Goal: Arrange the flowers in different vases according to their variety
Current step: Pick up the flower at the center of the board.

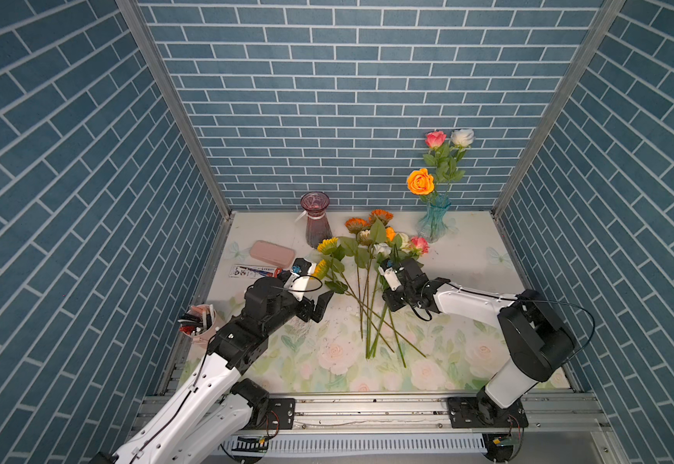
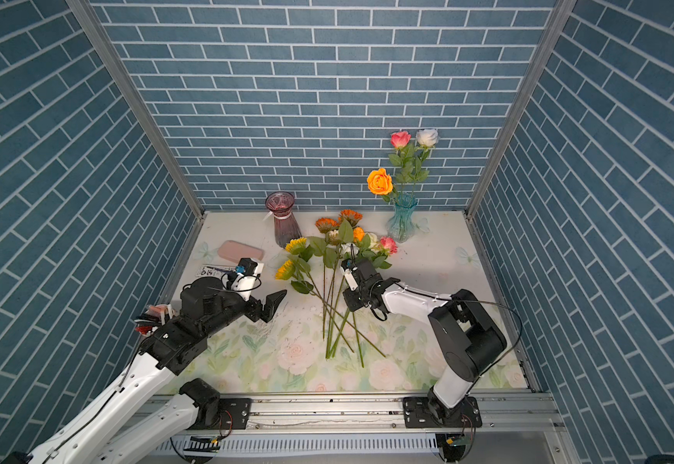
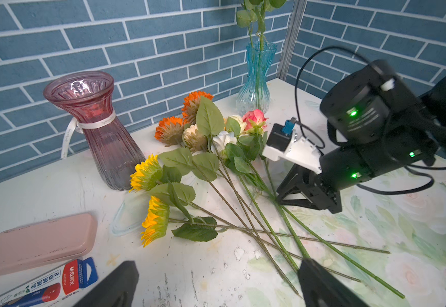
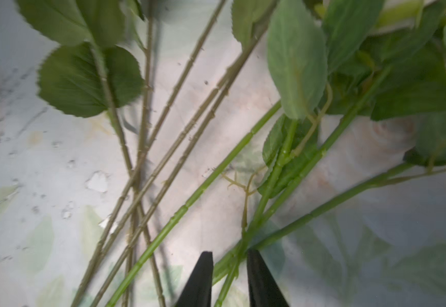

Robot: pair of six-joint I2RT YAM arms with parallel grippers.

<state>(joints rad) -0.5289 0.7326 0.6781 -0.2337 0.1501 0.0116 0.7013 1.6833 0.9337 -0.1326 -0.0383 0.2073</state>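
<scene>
black fingertips point(image 4: 200, 279) of the right end effector point(image 4: 229, 263) fill the closest part of the right wrist view. they stand narrowly apart with bright green rose stems point(image 4: 265, 191) running through the gap. whether they pinch those stems or merely straddle them cannot be told. the left end effector point(image 3: 220, 287) hangs with its jaws spread wide and nothing between them, above the table point(image 1: 468, 257) toward its left side, beside the heap.

the loose flowers point(image 1: 367, 273) lie piled at the middle of the table, heads toward the far edge, stems crossing as they fan toward the near edge. three roses point(image 1: 420, 181) already stand in the aqua vase point(image 1: 434, 223) near the far-right corner. the plum vase point(image 1: 317, 227), along the far edge toward the left side, is empty.

these look like light artificial blooms. the thin wiry stems probably hold their shape, while the soft cloth leaves and heads would crush or slip in a pinch. the best hold is likely on bare stem below the lowest leaves, where one stalk lies clear of its neighbours. the crossed stems could drag one another up, the yellow sunflowers point(image 3: 147, 175) included. both vases are glass, and the aqua one is slim and loaded with tall roses, so a stem knocked against its rim may well tip it.
</scene>
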